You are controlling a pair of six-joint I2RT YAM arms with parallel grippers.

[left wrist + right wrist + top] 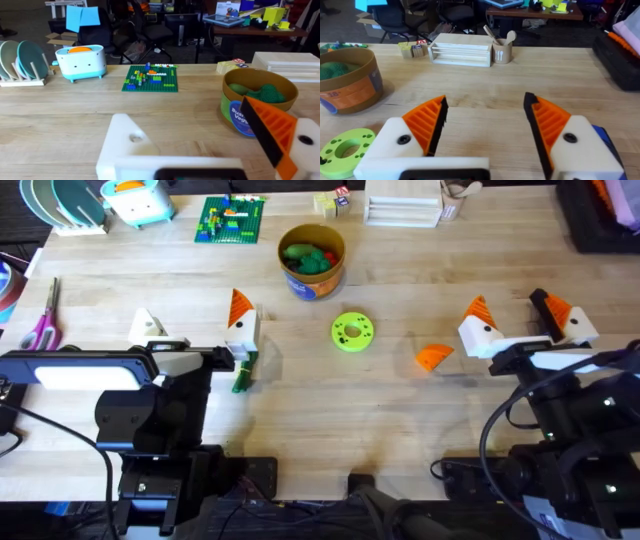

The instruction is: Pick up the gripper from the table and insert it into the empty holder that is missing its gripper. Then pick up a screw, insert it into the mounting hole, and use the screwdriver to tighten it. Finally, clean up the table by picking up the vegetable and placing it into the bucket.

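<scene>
Orange gripper [433, 357] lies flat on the bench [300, 410], just left of the right hand [515, 317], whose fingers stand apart, empty. Likely light, stiff, thin: pinch across its flat edges.

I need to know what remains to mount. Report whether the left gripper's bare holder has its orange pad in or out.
Out. The holder is bare white with an empty hole; the gripper lies on the table.

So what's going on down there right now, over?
Both grippers open, empty. Orange gripper piece loose on table. Left arm's holder bare. Green disc mid-table, not blocking.
</scene>
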